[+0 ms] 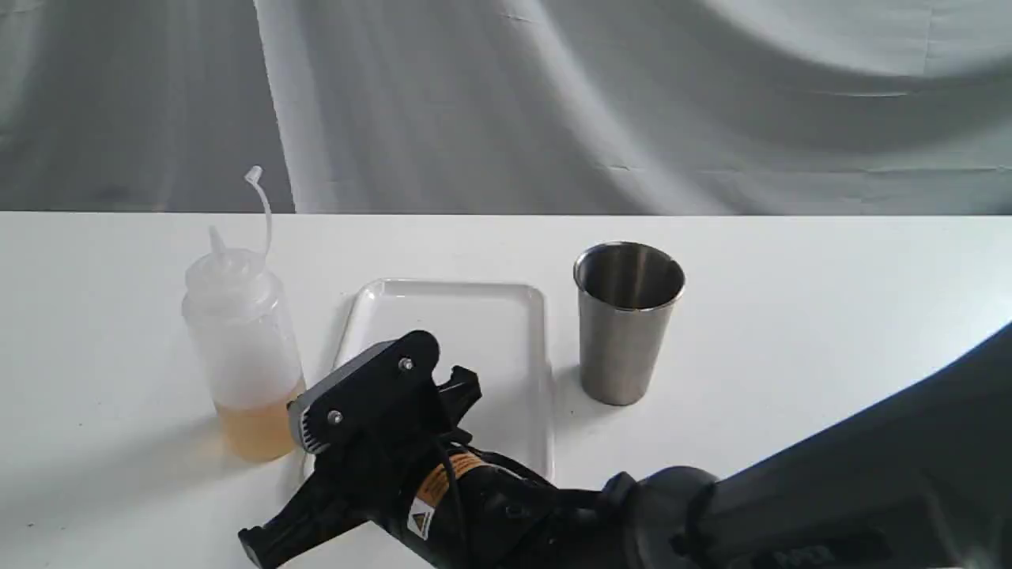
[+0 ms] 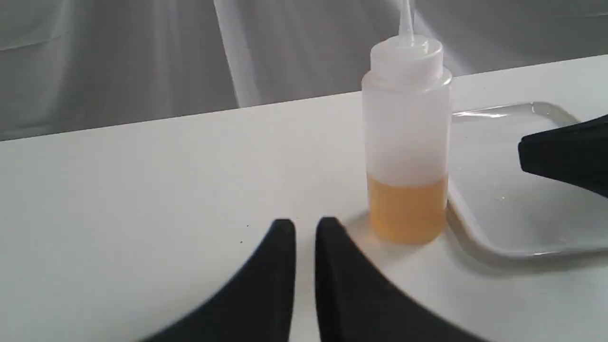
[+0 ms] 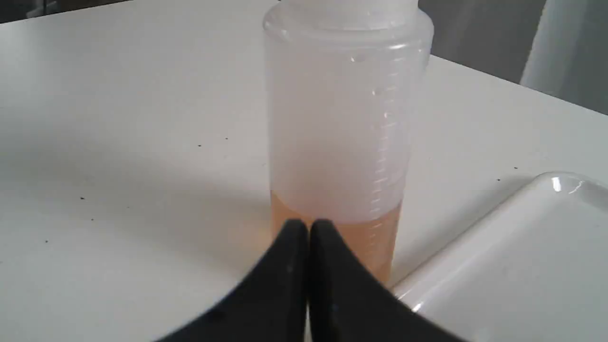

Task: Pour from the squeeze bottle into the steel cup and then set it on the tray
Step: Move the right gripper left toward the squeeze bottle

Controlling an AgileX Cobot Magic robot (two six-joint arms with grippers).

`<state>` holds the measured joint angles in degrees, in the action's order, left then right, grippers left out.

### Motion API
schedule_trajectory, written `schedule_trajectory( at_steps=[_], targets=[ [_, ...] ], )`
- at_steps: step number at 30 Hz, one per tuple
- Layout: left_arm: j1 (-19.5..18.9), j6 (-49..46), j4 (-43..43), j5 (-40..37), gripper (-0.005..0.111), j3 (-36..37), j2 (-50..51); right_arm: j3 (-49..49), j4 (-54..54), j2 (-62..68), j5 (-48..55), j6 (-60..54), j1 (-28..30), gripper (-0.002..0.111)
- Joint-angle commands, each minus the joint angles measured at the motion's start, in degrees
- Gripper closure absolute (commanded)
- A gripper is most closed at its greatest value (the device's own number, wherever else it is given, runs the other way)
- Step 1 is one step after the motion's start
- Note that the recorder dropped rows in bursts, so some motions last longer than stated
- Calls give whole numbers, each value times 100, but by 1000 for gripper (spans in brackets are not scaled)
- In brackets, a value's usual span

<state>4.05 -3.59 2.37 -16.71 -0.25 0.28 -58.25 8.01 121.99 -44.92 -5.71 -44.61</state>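
The left gripper (image 2: 305, 224) hangs low over the white table (image 1: 791, 316) near its left front corner. Its smooth black fingers are drawn almost together with only a thin slit between them, and they hold nothing.

Just beyond it, toward the table's left edge, the squeeze bottle (image 1: 241, 340) stands upright with its long axis vertical. It is a cloudy, soft-looking plastic cylinder whose pointed nozzle (image 1: 215, 241) aims straight up, and its thin cap strap (image 1: 265, 209) arcs above. Amber liquid fills only the bottom part. An embossed measuring scale (image 3: 382, 142) runs up the wall, but its figures are unreadable.

The right gripper (image 3: 308, 227) has its fingers pressed together and empty, with the tips level with the liquid. Whether they touch the bottle cannot be told.

The glossy white tray (image 1: 474, 304), rounded at the corners, lies mid-table just beside the bottle. A yellow warning label (image 1: 433, 494) on the right arm (image 1: 830, 490) is illegible.

The brushed steel cup (image 1: 624, 340) stands upright, mouth up, right of the tray.
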Motion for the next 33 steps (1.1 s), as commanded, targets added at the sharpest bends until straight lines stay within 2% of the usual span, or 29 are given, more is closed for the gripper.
schedule_trajectory(
  at_steps=[1,14,16,19,22,26,28,30,33],
  targets=[
    [18,10,16,37,98,25,-28,41,54,-26,-89,-51,-4,108],
    [18,10,16,37,98,25,-28,41,237,-26,-68,-262,-4,108],
    [18,10,16,37,98,25,-28,41,275,-26,-68,-337,-4,105],
    [18,10,16,37,98,25,-28,41,290,-26,-68,-537,-4,92],
    [18,10,16,37,98,25,-28,41,316,-26,-54,-827,-4,72],
    [18,10,16,37,98,25,-28,9,368,-26,131,-931,-4,29],
    [18,10,16,37,98,25,-28,-86,381,-26,484,-931,-4,16],
    [18,10,16,37,98,25,-28,-212,355,-26,986,-978,-4,8],
    [18,10,16,37,98,25,-28,-460,354,-26,1430,-989,-4,6]
  ],
)
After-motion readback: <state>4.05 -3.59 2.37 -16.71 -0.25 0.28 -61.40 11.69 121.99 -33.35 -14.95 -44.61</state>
